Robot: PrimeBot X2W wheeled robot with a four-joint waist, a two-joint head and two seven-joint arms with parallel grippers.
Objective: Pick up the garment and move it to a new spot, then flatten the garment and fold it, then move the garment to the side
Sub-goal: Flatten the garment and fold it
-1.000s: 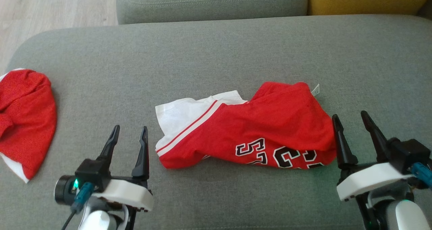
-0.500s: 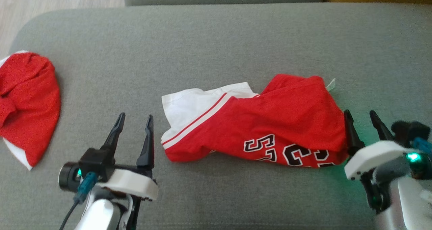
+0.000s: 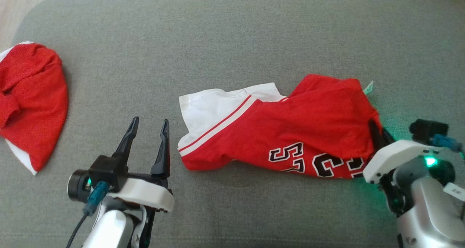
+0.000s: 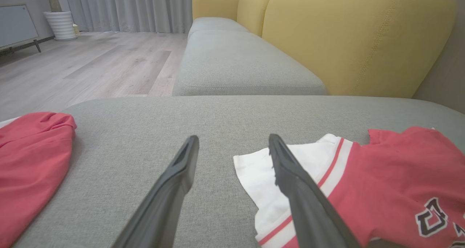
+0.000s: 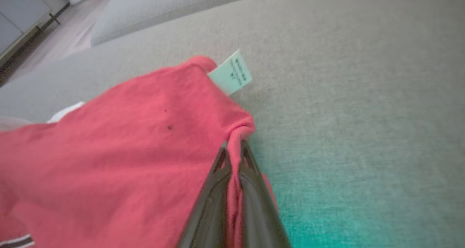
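You have the right gripper (image 5: 234, 148) closed on the garment (image 3: 301, 124) edge, pinched between its fingers; your left gripper (image 3: 150, 120) stands wide, garment just beside

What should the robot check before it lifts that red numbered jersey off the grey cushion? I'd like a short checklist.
1. Right fingers shut on the jersey: ok, a red fold at its edge is pinched between them.
2. Enough cloth caught to hold through a lift: cannot tell, a thin fold is all that shows.
3. Left fingers open and off the jersey: ok, they stand beside its white end, apart from it.
4. Room for a new spot on the grey cushion: ok, there is bare fabric between the jersey and the other red garment.
5. Jersey lying flat: not ok, it is crumpled and bunched.
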